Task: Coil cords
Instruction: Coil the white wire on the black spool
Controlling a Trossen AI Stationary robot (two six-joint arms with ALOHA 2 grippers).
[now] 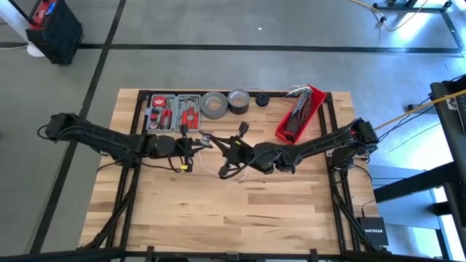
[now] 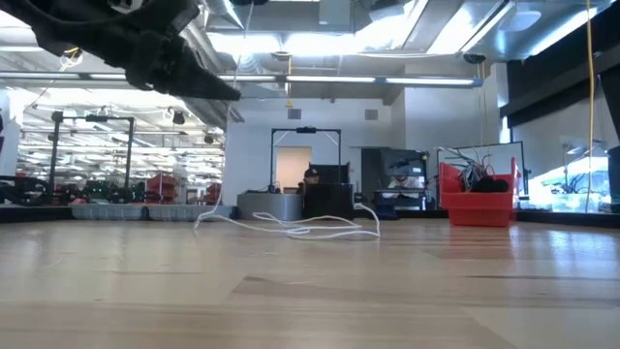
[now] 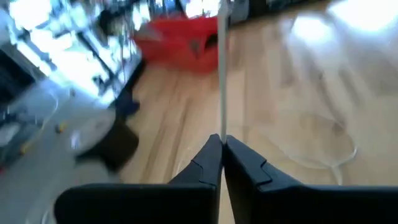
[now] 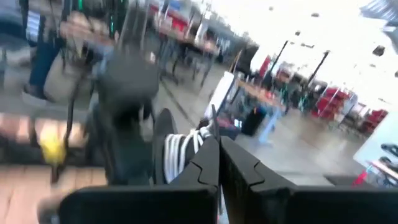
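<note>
Cord point(image 3: 222, 74) taut, lengthwise from clamped left tool point(image 3: 222, 144); right tool point(image 4: 218, 149) together.

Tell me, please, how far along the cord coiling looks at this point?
Partly done. Several white turns already sit wound beside the right claw, which is shut. In hand: the left claw is pinched shut on the white cord, which runs taut away from it. Left to do: loose loops of cord lie sprawled on the table in the low view and need winding in.
</note>
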